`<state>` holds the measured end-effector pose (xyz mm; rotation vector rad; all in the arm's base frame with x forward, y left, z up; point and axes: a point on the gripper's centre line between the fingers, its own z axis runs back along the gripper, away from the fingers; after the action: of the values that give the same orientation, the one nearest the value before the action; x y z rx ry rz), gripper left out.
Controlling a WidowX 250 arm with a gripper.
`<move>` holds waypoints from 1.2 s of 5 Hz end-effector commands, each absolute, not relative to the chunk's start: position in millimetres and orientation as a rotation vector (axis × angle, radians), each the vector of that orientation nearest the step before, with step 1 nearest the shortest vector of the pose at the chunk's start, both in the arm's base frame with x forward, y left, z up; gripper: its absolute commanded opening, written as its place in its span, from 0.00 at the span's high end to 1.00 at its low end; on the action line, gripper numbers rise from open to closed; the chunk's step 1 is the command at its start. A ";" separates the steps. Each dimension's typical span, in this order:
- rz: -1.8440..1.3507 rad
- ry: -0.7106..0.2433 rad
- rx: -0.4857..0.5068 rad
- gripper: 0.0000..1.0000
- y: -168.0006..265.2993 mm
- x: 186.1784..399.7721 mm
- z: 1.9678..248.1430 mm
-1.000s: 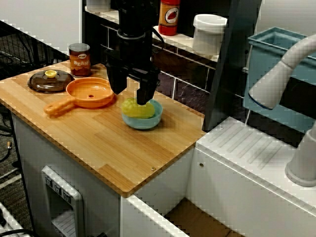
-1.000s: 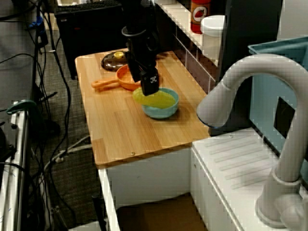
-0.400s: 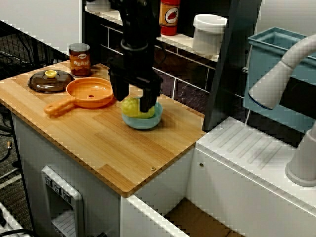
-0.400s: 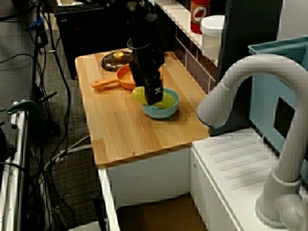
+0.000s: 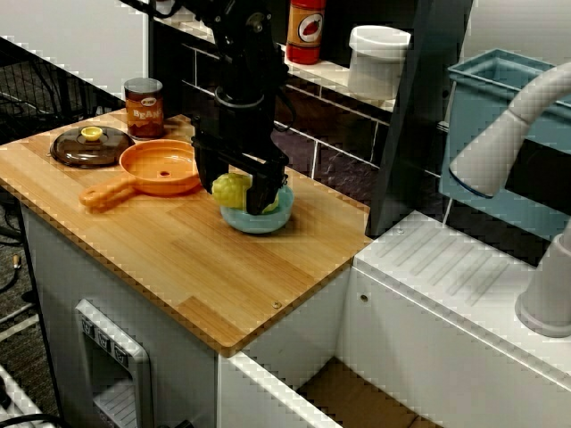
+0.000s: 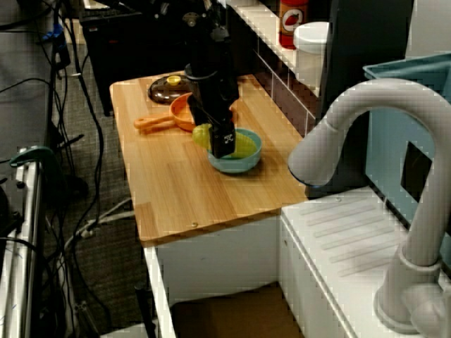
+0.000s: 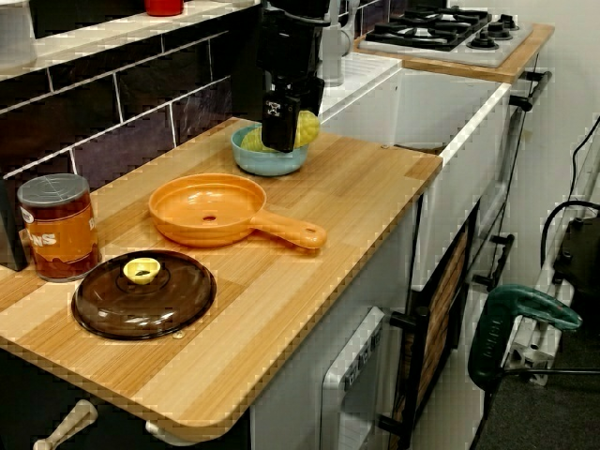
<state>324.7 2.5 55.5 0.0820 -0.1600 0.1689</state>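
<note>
Straddling a yellow-green lump (image 5: 228, 185), the hand (image 5: 231, 194) sits low in the blue bowl (image 5: 279, 217) on the wooden surface (image 5: 196, 259). Its 2 fingers are wide, 1 on each side; whether they touch the lump cannot be told. The lump is the bowl's only content. The orange pan (image 5: 161, 167) just beside holds nothing. The front view shows both fingers; the view along the surface shows 1.

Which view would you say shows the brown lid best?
The view from the counter's end: the brown lid lies near and whole. The front view shows it small; the tap-side view hides part behind the arm.
</note>
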 end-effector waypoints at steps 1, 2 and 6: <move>0.178 -0.186 0.067 1.00 9.9 326.0 74.0; 0.189 -0.195 0.048 1.00 14.9 325.9 85.8; 0.279 -0.163 -0.063 1.00 60.8 298.9 122.3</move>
<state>299.3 58.3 104.3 -0.0693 -0.1066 0.2867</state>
